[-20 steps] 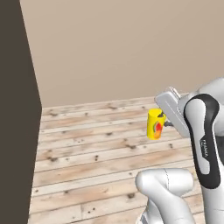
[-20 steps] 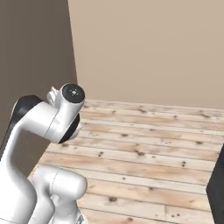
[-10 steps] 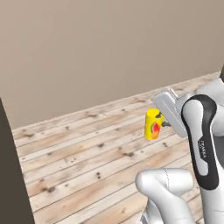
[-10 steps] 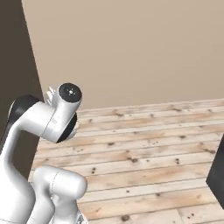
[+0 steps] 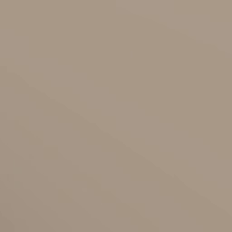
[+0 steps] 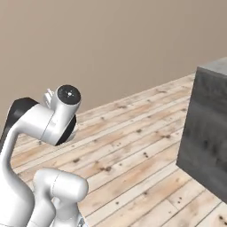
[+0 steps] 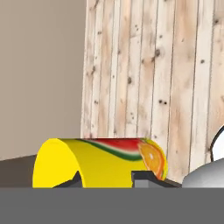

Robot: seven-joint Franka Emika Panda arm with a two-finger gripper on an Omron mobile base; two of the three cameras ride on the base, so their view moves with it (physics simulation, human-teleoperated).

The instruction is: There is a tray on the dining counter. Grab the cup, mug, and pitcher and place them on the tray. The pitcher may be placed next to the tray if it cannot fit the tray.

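- As your hand view shows it, the cup lies across the bottom of that picture, yellow, with a red, green and orange fruit print running along its side toward the right end.
- Your gripper is clamped on the cup: one dark fingertip presses on the near wall at the right, the other stands at the lower left, and the yellow body sits between them.
- You can see the cup's end as a flat yellow face at the left end of that view.
- Beyond the cup you have a pale plank floor and a plain beige wall; the cup is held clear of the boards.
- From your right base view, the white arm rises at the lower left, its round dark-capped joint topmost.
- You will find the dining counter at the right edge of that view, presenting a dark grey wood-grain front and a corner.
- Your left base view gives a flat beige surface and nothing more to judge by.
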